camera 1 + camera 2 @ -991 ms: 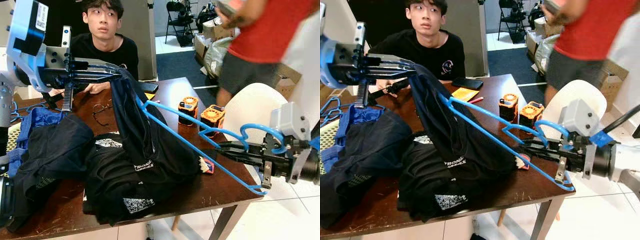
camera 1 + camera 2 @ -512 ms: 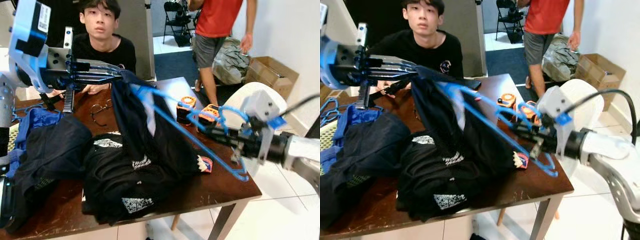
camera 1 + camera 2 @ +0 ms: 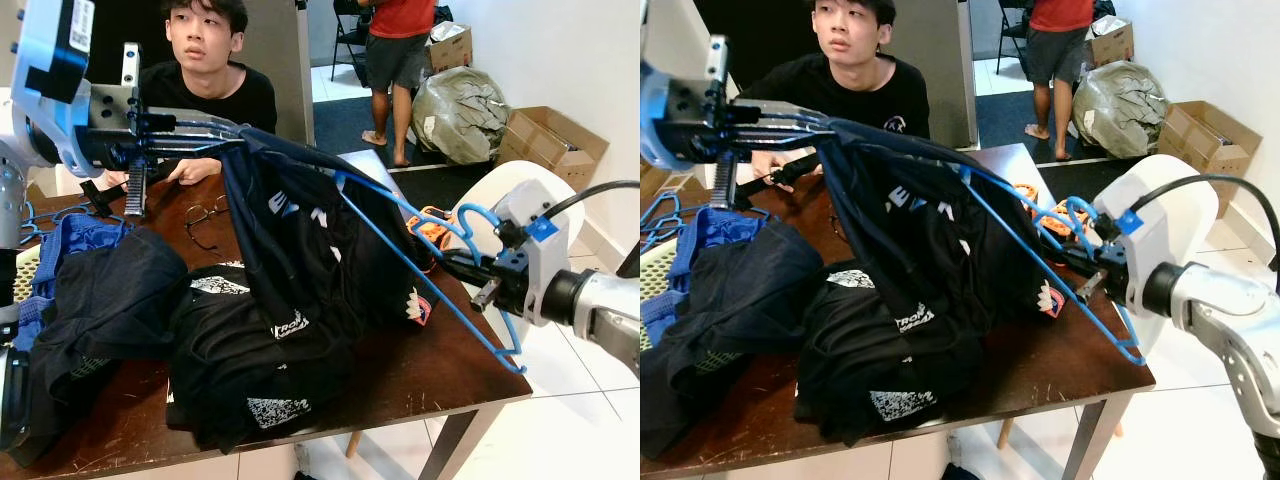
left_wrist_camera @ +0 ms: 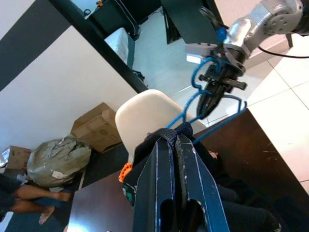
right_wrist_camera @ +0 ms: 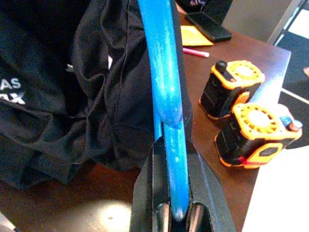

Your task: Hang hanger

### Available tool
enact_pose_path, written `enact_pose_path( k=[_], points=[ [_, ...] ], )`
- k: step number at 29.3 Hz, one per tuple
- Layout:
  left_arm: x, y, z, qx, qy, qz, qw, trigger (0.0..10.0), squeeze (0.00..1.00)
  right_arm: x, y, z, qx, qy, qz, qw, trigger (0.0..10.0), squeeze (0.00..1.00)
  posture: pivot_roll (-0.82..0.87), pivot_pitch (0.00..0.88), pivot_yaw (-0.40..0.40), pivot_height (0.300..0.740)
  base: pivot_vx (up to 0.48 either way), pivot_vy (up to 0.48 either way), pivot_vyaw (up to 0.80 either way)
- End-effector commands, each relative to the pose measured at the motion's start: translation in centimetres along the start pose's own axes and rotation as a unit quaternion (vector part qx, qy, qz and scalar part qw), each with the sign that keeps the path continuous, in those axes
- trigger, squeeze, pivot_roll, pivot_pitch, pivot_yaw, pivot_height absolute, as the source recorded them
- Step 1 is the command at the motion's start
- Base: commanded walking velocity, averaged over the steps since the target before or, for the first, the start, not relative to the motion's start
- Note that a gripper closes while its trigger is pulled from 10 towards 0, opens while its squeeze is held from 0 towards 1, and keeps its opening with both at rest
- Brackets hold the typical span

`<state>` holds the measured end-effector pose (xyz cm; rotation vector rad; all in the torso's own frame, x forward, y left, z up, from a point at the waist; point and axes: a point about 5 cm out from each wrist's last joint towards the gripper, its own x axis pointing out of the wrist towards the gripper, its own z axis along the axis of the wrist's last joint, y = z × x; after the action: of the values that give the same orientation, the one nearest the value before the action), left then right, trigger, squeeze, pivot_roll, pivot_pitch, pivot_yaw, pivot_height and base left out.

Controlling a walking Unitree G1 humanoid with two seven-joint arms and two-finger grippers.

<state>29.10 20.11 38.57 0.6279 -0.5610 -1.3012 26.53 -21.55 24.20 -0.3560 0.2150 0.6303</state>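
A blue plastic hanger (image 3: 440, 290) is held slanting over the table's right end, its hook (image 3: 472, 216) up by my right gripper (image 3: 455, 268), which is shut on the hanger's neck (image 5: 161, 72). The hanger's far arm runs inside a black printed shirt (image 3: 300, 240) that hangs spread over it. My left gripper (image 3: 228, 135) is raised at upper left and shut on the shirt's top edge (image 4: 169, 136). The shirt's lower part rests on the clothes pile.
Dark wooden table (image 3: 420, 370) with a pile of black clothes (image 3: 230, 370), a blue garment (image 3: 70, 235), glasses (image 3: 205, 215) and two orange tape measures (image 5: 236, 87). A person (image 3: 205, 80) sits behind it; another (image 3: 395, 55) stands far back. White chair (image 3: 500, 190) at right.
My right gripper has carried the hanger left, deeper into the shirt, which now spreads wider over it. The standing person has walked away to the back.
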Motion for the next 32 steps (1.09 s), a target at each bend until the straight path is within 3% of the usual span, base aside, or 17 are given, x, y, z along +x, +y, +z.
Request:
enact_pose_path(
  k=[1, 6, 7, 12, 20, 22, 28, 32],
  points=[
    [-0.7, 0.4, 1.1, 0.015, -0.013, 0.021, 1.000, 3.3, 0.00, 0.6, 0.6, -0.5, 0.003, 0.012, -0.003, 1.000, 10.0, 0.00, 0.03, 0.010, 0.108, 0.740, 0.000, 0.000, 0.00],
    [1.1, -1.3, -0.6, -0.018, -0.031, 0.000, 0.999, 3.9, 0.00, 2.5, 1.3, 1.2, 0.019, -0.047, 0.013, 0.999, 10.0, 0.00, 0.03, 0.000, 0.099, 0.740, 0.000, 0.000, 0.00],
    [1.4, -1.7, -1.2, -0.024, -0.027, -0.003, 0.999, 9.7, 0.00, 2.5, 1.3, 1.6, 0.020, -0.056, 0.016, 0.998, 10.0, 0.00, 0.00, 0.000, 0.094, 0.740, 0.000, 0.000, 0.00],
    [2.2, -2.3, -2.6, -0.040, -0.034, -0.002, 0.999, 10.0, 0.00, 2.3, 1.6, 2.1, 0.022, -0.070, 0.013, 0.997, 10.0, 0.00, 0.00, 0.000, 0.105, 0.740, 0.000, 0.000, 0.00],
    [3.4, -2.5, -2.6, -0.028, -0.035, -0.005, 0.999, 10.0, 0.00, 3.2, 2.0, 2.8, 0.022, -0.092, 0.016, 0.995, 10.0, 0.00, 0.03, 0.000, 0.104, 0.740, 0.000, 0.000, 0.00],
    [3.9, -2.7, -1.8, -0.003, -0.029, 0.002, 1.000, 10.0, 0.00, 3.6, 2.3, 2.8, 0.022, -0.095, 0.024, 0.995, 10.0, 0.00, 0.04, 0.000, 0.099, 0.740, 0.000, 0.000, 0.00],
    [3.6, -2.7, 1.5, 0.059, -0.028, 0.012, 0.998, 10.0, 0.00, 4.2, 2.4, 3.4, 0.024, -0.105, 0.035, 0.994, 10.0, 0.00, 0.07, 0.000, 0.080, 0.740, 0.000, 0.000, 0.00],
    [3.6, -3.0, 2.1, 0.067, -0.032, 0.008, 0.997, 10.0, 0.00, 4.5, 2.5, 3.5, 0.023, -0.108, 0.040, 0.993, 10.0, 0.00, 0.07, 0.000, 0.087, 0.740, 0.000, 0.000, 0.00]
  ],
)
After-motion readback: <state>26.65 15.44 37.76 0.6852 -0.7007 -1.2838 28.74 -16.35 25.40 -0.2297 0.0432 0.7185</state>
